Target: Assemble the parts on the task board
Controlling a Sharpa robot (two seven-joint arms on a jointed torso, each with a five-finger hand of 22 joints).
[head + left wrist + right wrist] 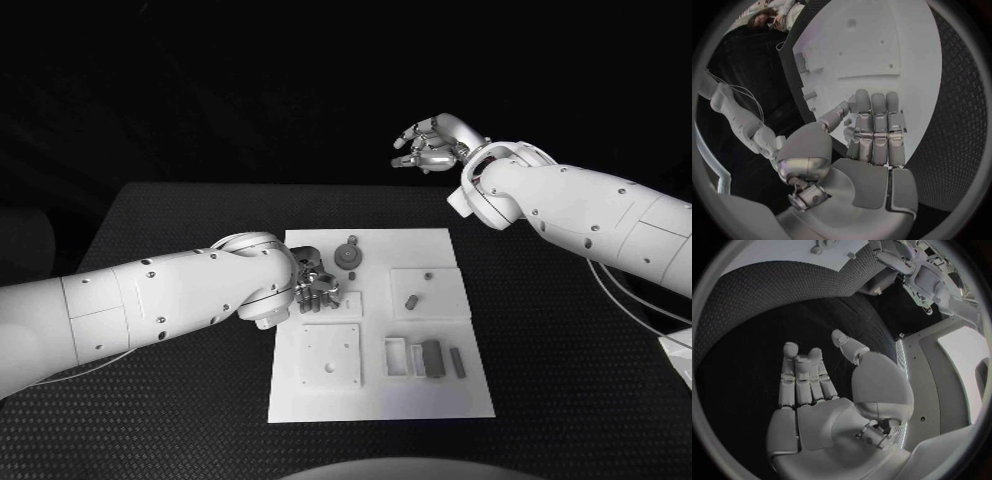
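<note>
White task board (378, 385) lies frame centre, grey parts (427, 356) on it. Left hand (313, 287) hovers at its left-centre, fingers curled, most likely holding a small part; may nudge loose parts. Right hand (433, 143), upper right, loosely curled, empty.

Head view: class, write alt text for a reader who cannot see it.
The left silver hand reaches over the white rectangular task board on the black table, where small grey parts lie. The right silver hand hangs beyond the table, holding nothing.

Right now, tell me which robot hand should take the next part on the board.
Right. The left robot hand hovers over the task board beside its parts, most likely holding a small part; the right robot hand is raised beyond the table's far edge.
</note>
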